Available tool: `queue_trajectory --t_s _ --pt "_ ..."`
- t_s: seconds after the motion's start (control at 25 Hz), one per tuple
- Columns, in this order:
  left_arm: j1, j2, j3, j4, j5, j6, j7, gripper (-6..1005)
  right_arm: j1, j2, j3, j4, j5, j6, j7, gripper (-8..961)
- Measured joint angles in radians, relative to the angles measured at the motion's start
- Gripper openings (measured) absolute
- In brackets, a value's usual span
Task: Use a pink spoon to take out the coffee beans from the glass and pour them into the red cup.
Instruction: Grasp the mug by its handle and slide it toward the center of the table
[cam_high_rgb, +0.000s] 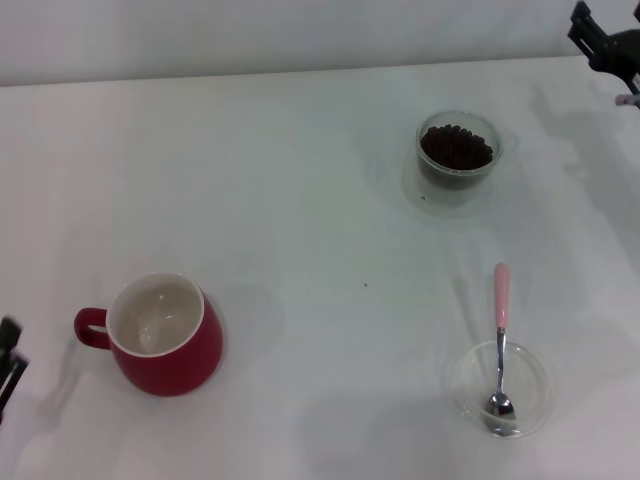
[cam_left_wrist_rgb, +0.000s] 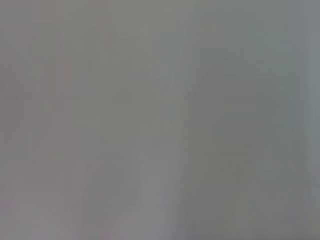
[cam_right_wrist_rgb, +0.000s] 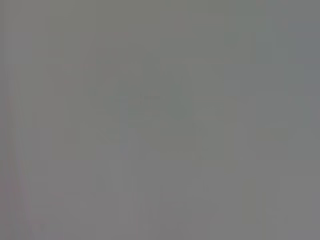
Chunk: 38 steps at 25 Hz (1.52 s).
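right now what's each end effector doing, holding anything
Left end effector: at the table's near left edge, holding nothing, state cannot be told.
Right end effector: far right corner, holding nothing, open.

A plain white surface (cam_high_rgb: 300, 200) is filling nearly the whole head view, a pale wall (cam_high_rgb: 250, 35) is running along its far edge, soft shadows lying faint.

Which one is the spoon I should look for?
Look at the white table, on the robot's right near the front edge, for a shallow clear dish. The pink spoon rests with its metal bowl in the dish, the only thing with a pale pink handle.
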Motion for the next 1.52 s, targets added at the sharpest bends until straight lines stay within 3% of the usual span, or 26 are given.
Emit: queue_trajectory --t_s 0.04,0.2,0.4,0.64,0.92,1.52 --pt "0.042 0.0 0.001 -0.027 0.017 0.045 -0.008 878 0.005 0.0 -0.001 -0.001 -0.001 0.002 -0.002 864" --pt "0.063 0.002 0.015 -0.106 0.068 0.073 -0.082 877 0.022 0.001 0.0 -0.001 0.001 0.006 -0.022 864" --pt "0.018 0.003 0.026 -0.267 0.16 0.077 -0.26 877 0.035 0.0 -0.002 -0.001 0.001 0.013 -0.027 864" --pt "-0.069 0.003 0.026 -0.356 0.221 0.051 -0.294 876 0.031 0.001 0.003 -0.001 0.001 0.015 -0.027 864" --pt "-0.142 0.004 0.026 -0.375 0.269 -0.005 -0.309 876 0.027 0.003 0.006 -0.001 0.003 0.015 -0.019 865" --pt "-0.183 0.003 0.026 -0.369 0.282 -0.084 -0.31 875 0.035 0.005 0.005 -0.001 0.004 0.015 -0.011 865"
